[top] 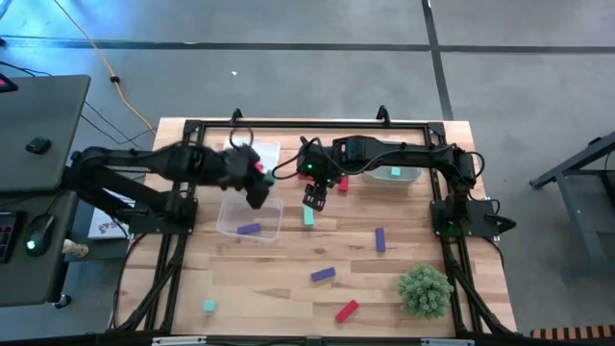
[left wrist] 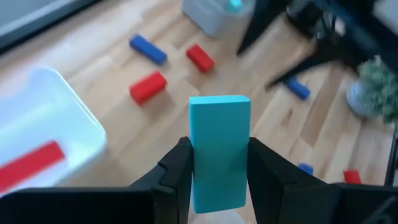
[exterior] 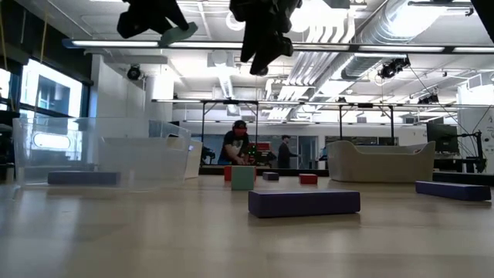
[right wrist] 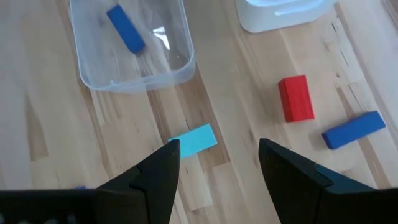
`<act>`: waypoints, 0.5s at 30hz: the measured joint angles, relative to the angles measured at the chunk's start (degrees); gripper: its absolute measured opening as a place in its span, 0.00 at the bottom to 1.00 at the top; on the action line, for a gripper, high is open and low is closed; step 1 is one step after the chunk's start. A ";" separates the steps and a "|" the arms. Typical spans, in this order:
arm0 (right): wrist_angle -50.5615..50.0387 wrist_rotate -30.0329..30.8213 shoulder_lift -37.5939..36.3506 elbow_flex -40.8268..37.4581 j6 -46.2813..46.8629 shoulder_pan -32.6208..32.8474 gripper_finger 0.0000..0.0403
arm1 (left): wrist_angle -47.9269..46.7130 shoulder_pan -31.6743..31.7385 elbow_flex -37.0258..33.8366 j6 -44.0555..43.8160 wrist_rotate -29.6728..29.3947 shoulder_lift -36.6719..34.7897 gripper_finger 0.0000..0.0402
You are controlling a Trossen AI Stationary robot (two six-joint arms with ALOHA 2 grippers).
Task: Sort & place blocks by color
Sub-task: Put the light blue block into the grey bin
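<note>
My left gripper (left wrist: 219, 180) is clamped on a teal block (left wrist: 219, 152), held upright between the two fingers (left wrist: 177, 177) above the desk (top: 288, 288). Only the left wrist view shows this grip clearly; from above, the arm hides most of the block. The low view shows it as a pale teal slab (exterior: 179, 34) under that gripper, high off the desk.

My right gripper (right wrist: 219, 165) hangs with its jaws wide and nothing between them, over a second teal block (right wrist: 194, 139) lying flat on the wood. The high view places that block (top: 308, 216) just beside the clear bin (top: 274, 231).

Count from the high view:
- Purple: one bar in the clear bin (top: 249, 229), two loose on the desk (top: 380, 239) (top: 323, 275).
- Red: one near the front edge (top: 346, 310), two by the right gripper (top: 342, 183).
- Teal: one near the front left (top: 209, 307), one in the far bin (top: 395, 172), one under the right gripper, one held.

The left wrist view alone shows a red bar (left wrist: 31, 163) in a white bin (left wrist: 68, 124). The low view alone shows two people in the room behind. A green plant-like ball (top: 425, 290) stands at the front right.
</note>
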 joint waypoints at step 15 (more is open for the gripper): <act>12.19 8.47 0.00 0.07 -3.65 0.10 0.52 | 15.62 15.23 0.02 8.34 7.91 -3.69 0.23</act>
